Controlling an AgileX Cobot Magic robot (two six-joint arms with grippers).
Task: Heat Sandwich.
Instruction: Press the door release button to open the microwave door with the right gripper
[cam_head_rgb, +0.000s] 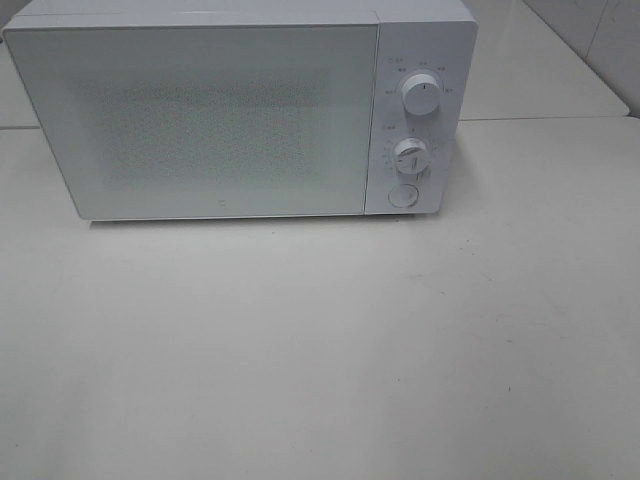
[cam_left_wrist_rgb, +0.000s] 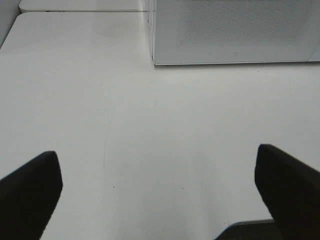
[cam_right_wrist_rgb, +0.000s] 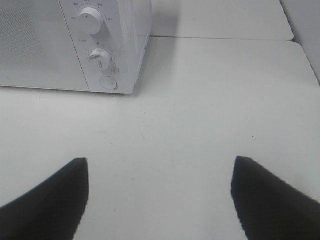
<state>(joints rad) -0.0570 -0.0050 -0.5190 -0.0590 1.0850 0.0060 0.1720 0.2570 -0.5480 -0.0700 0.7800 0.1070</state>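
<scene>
The microwave (cam_head_rgb: 200, 120) stands at the table's (cam_head_rgb: 320, 350) back; on its right end (stacked downward) sit upper knob (cam_head_rgb: 420, 97), lower knob (cam_head_rgb: 410, 155), button (cam_head_rgb: 402, 195).

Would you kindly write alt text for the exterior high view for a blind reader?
A white microwave with its door shut stands at the back of a pale table, with two knobs above a round button on its control panel. No sandwich or robot arm is visible.

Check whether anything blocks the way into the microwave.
Yes: the microwave door is shut across the front of the cavity. No sandwich shows in any view. The left end effector and right end effector are both open, holding nothing, short of the door.
</scene>
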